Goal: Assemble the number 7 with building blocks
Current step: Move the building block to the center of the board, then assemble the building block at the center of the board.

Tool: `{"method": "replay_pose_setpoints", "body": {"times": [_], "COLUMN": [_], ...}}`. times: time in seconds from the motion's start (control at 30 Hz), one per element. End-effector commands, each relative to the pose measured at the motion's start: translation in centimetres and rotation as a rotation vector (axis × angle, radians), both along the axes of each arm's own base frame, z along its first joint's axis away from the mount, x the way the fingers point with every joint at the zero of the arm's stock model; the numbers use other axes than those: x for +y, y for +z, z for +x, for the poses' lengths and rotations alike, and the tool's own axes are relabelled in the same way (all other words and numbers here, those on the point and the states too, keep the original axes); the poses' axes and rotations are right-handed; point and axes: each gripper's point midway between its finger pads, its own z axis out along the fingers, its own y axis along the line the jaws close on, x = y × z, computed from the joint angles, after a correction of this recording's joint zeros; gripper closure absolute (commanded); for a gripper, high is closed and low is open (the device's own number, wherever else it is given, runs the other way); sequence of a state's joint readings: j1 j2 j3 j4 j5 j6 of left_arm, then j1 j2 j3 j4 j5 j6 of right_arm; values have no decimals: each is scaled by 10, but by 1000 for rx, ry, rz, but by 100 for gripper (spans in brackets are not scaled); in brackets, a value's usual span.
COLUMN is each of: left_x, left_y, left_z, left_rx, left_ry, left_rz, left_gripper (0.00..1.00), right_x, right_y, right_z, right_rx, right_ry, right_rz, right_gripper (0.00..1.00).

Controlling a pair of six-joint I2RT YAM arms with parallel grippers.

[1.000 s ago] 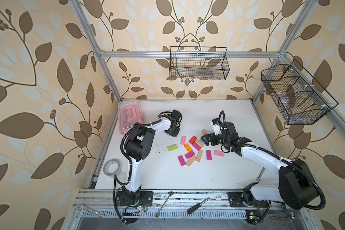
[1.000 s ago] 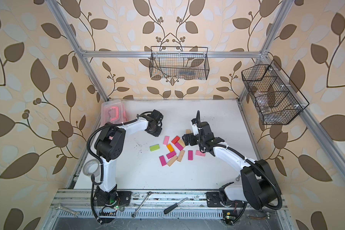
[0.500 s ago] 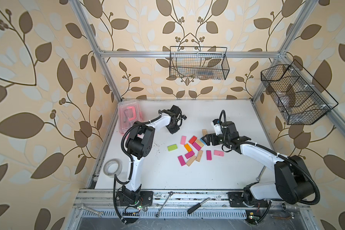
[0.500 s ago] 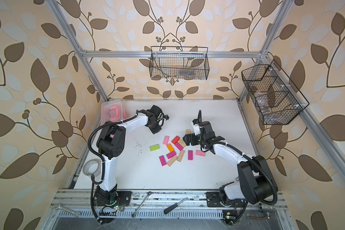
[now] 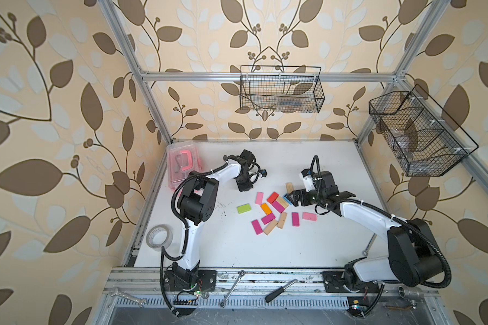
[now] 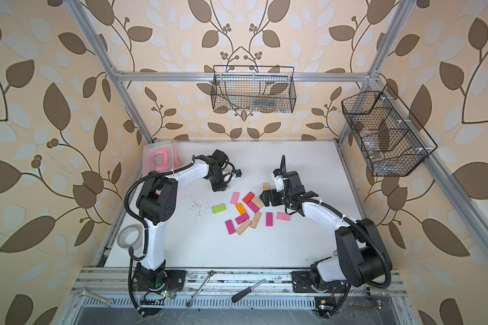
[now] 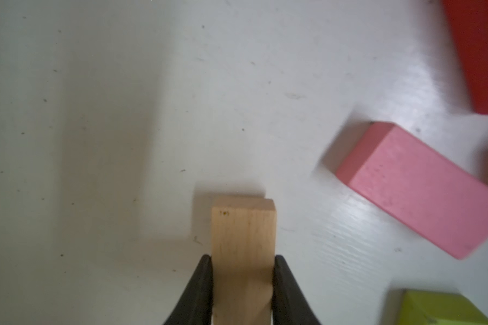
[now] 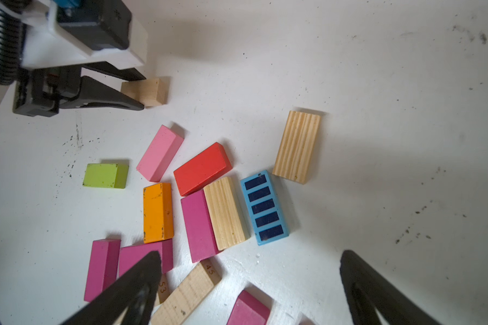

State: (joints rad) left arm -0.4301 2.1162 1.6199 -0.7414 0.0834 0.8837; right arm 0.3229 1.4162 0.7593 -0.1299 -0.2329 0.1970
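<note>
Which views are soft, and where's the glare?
Left wrist view: soft throughout, the wooden block and pink block fuzzy-edged, glare streaks on the table beside the pink one. Right wrist view: blue striped block crisp, right gripper near the lens slightly soft. Both top views: sharp, evenly lit, frame uprights splaying outward.

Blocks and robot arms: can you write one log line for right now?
left jaws: shut on wood block | right jaws: open, near blue striped block | number 7: not built
</note>
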Motion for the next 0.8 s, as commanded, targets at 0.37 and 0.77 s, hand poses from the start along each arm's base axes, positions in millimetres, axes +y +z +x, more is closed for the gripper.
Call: {"method": "replay_pose_setpoints", "body": {"times": [0.37,0.77], "left_x": [13,84], "left_y": [76,167], "left_z": [24,15], "left_rx": [-61,-342], "left_ry": [165,932], "left_rz": [-273,-675], "left_gripper": [1,1], "right_x": [44,149], "right_y": [-1,1], "right_z": [-2,6], "right_rx": [4,-14], "right_ry": [87,56], "right_rz": [-79,-102], "right_gripper": [0,13]}}
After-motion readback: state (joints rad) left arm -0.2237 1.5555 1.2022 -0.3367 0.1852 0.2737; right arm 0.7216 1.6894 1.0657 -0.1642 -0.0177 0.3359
